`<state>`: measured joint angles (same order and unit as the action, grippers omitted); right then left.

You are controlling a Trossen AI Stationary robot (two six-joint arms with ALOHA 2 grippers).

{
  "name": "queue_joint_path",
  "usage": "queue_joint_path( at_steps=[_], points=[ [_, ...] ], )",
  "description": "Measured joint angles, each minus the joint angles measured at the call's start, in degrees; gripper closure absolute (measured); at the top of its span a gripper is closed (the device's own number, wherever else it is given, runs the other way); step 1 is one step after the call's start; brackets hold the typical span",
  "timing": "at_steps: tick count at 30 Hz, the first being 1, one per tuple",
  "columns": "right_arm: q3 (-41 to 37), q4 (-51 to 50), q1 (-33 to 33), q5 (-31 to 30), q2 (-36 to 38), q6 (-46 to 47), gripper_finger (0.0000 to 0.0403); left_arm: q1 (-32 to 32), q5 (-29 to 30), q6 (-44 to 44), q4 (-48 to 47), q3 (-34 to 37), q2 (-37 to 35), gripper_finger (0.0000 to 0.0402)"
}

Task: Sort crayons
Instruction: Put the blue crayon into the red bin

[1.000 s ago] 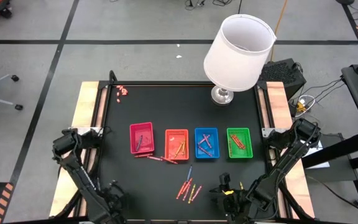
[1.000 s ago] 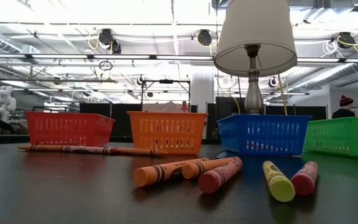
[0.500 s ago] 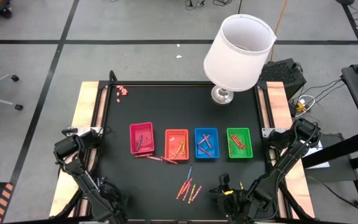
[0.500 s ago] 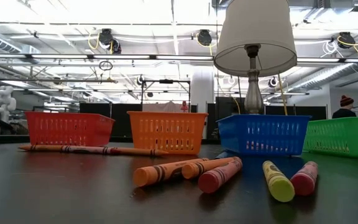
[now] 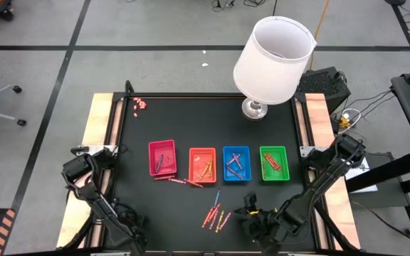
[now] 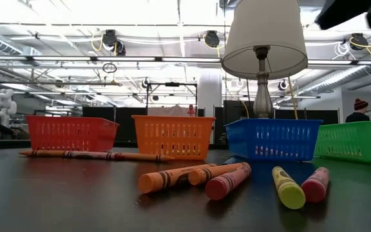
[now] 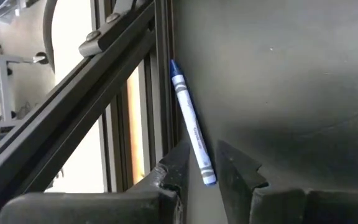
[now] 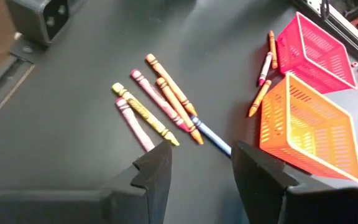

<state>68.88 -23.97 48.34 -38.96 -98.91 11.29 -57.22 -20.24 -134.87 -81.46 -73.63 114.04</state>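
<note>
four little baskets sit in a row across the middle of the black table (image 5: pixel 262 139): pink basket (image 5: pixel 162 157), orange basket (image 5: pixel 202 164), blue basket (image 5: pixel 236 163), green basket (image 5: pixel 274 163), each with a few crayons inside. a white-shaded lamp (image 5: pixel 273 60) stands at about one o'clock from them, near the far edge.

loose crayons lie in front of the baskets: a short line of reddish ones (image 5: pixel 184 181) just under the pink and orange baskets, and a small cluster (image 5: pixel 216 215) at around six o'clock of the table's centre, orange, pink and yellow with one blue.

the right gripper (image 5: pixel 251 213) hangs just beside that cluster, on its three o'clock side; its fingers (image 8: pixel 155 171) stand apart with nothing between them, the cluster just ahead.

the left gripper (image 7: pixel 205 180) is down at the table's seven o'clock corner against the rail (image 7: pixel 123 81). its jaws straddle the lower end of a blue crayon (image 7: pixel 190 121) lying along the rail; i cannot tell if they actually pinch it.
</note>
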Motion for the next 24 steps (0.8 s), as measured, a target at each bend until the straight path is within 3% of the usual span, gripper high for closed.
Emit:
queue_joint_path(
  at_steps=[6,15,24],
  points=[
    [0.0,0.0,-1.2,0.1,0.0,0.0,0.0252,0.1,-3.6,0.2,0.9,2.3,0.0,0.0331],
    [0.0,0.0,-1.4,0.2,0.0,-0.2,0.0252,1.1,-3.6,1.6,3.9,2.9,0.0,0.0331],
    [0.0,0.0,-1.5,0.2,0.0,-0.2,0.0252,4.8,-4.7,21.0,-2.0,0.8,0.0,0.0351]
  ],
)
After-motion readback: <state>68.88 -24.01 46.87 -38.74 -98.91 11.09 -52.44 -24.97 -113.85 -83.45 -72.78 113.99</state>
